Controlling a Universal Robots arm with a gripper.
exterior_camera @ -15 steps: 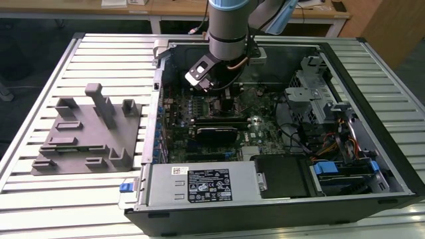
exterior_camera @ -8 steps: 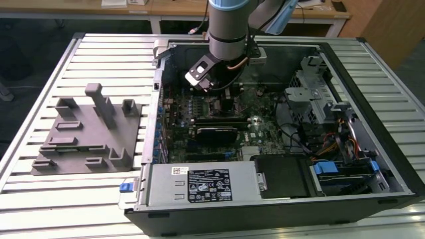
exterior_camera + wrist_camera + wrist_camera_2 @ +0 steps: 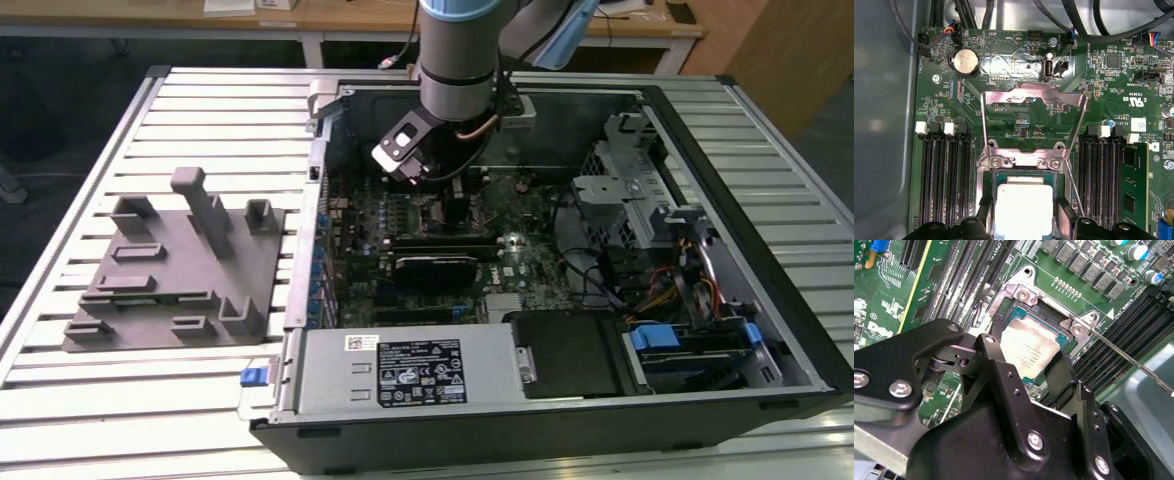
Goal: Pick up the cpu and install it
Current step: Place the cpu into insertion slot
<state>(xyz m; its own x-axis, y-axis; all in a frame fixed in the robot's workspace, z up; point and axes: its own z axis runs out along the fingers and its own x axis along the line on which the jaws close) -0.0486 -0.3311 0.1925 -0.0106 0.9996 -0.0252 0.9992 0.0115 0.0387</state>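
The cpu is not gripped by the end effector (image 3: pixel 1024 354): its black fingers (image 3: pixel 989 347) are spread wide on both sides of the silvery chip. The cpu is held within the open socket (image 3: pixel 1021 290) of the green motherboard (image 3: pixel 1019 127); whether it is fully seated cannot be told. The metal load plate (image 3: pixel 1004 95) is swung up. In the exterior view, the arm (image 3: pixel 461 60) is lowered into the computer case (image 3: pixel 747 150) near its twelve o'clock edge, and the grey tray (image 3: pixel 174 270) lies on the slatted surface (image 3: pixel 80 400) at the case's nine o'clock.
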